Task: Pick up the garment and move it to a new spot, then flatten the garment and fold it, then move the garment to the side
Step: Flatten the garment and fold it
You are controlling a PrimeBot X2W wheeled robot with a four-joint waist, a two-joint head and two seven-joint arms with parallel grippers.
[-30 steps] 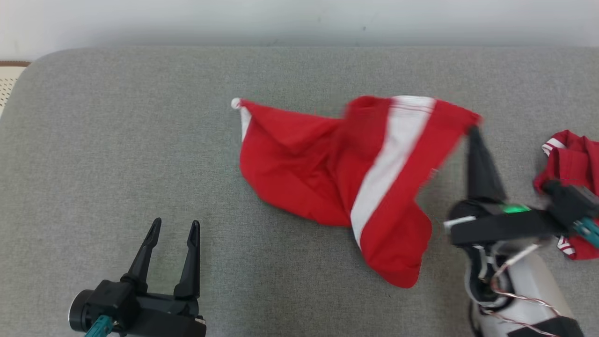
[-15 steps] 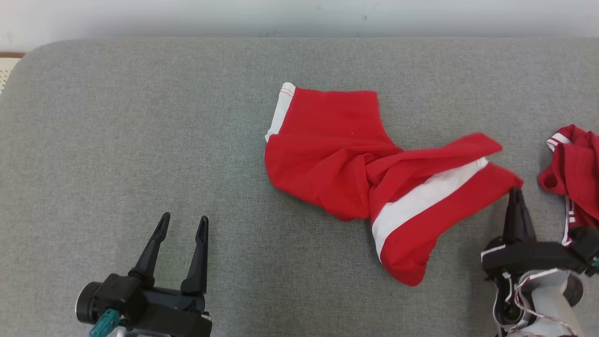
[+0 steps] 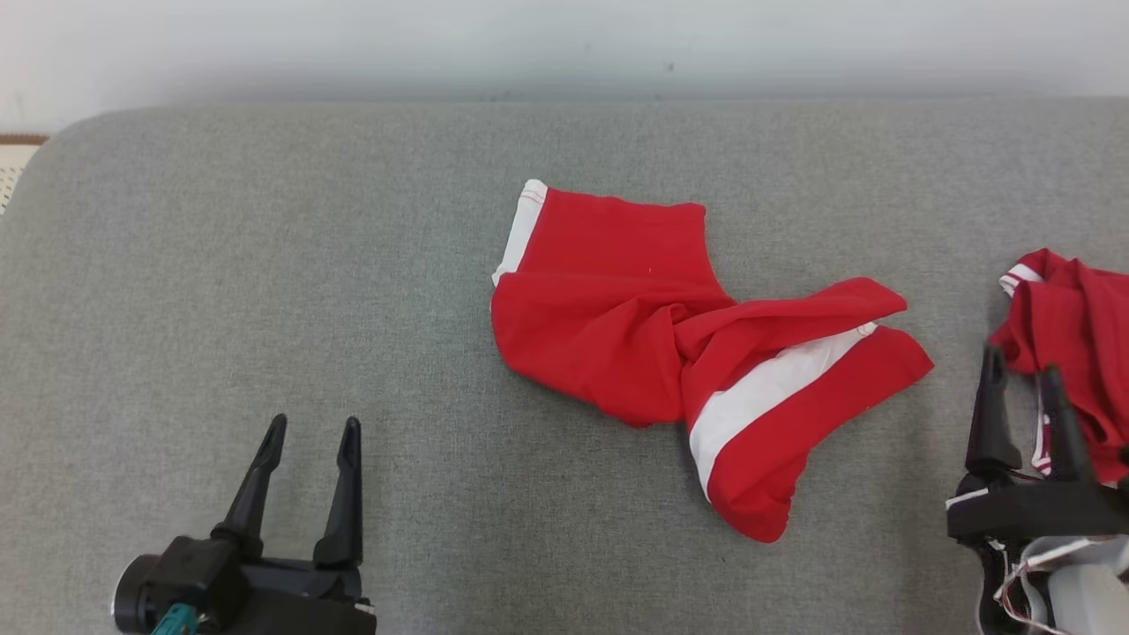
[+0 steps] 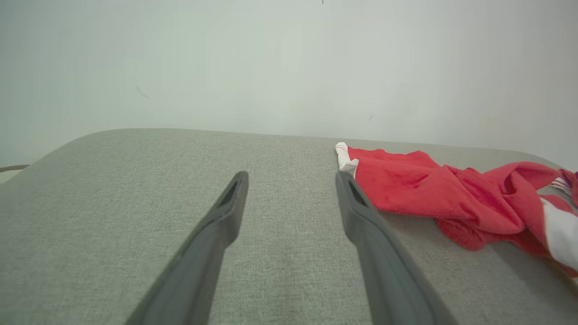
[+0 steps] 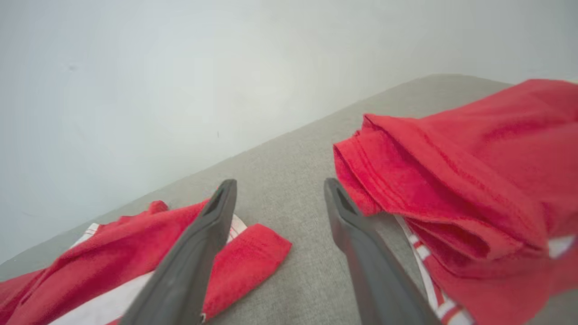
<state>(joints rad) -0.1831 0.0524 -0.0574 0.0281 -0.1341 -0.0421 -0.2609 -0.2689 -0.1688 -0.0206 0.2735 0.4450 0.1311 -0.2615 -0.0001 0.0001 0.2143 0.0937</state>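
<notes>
- The red garment with a white stripe (image 3: 670, 344) lies crumpled near the middle of the grey fabric surface (image 3: 265, 265), somewhat towards the robot's right.
- Its far left part lies fairly flat, with a narrow white hem at the upper left corner. Its right part is twisted into folds, and the broad white stripe runs slantwise through it down to a rounded near end.
- The right gripper (image 3: 1021, 362) is at the right edge of the head view, fingers pointing away from the robot and spread apart. It holds nothing.
- In the right wrist view, bare grey fabric shows between these two fingers. The garment's right corner lies just beside one of them, partly hidden behind it, and it cannot be told whether they touch.
- A second red garment with thin white trim (image 3: 1072, 353) lies bunched at the far right, just beside the right gripper's other finger and apart from the first garment.
- The left gripper (image 3: 314, 422) is low at the near left, well apart from the garment. Its fingers are spread and empty, over bare grey fabric.
- A pale wall (image 3: 564, 44) rises behind the far edge of the surface.
</notes>
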